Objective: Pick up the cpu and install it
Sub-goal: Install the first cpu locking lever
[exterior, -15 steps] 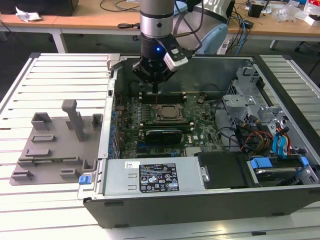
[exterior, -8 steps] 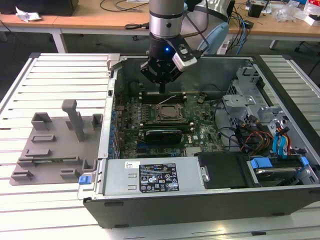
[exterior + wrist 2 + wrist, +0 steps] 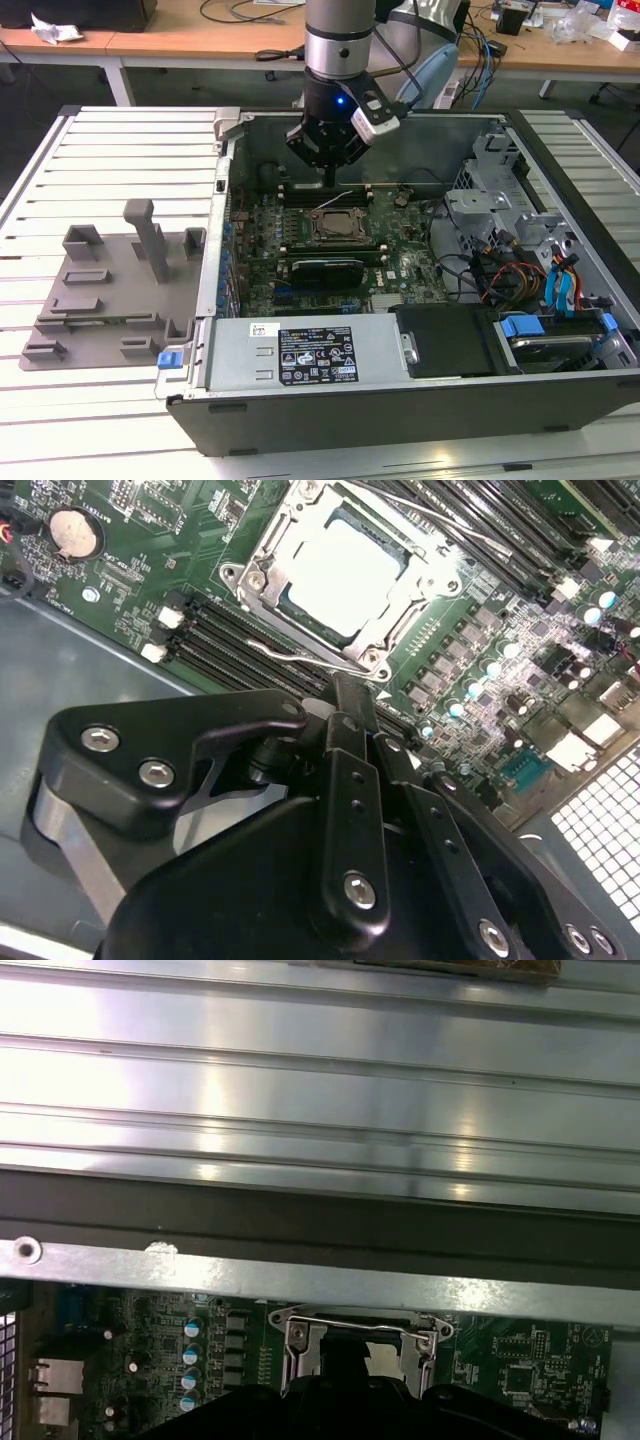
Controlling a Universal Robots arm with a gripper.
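The cpu [image 3: 345, 568], upper centre in the second wrist view, looks light, rigid, fragile, best edge-held; the gripper holds nothing.

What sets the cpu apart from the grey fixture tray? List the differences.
The cpu is a small silvery-white square; the grey fixture tray is a much larger plastic piece with upright posts. The cpu sits in the motherboard socket inside the computer case; the tray lies outside it, on the slatted table. Both lie flat.
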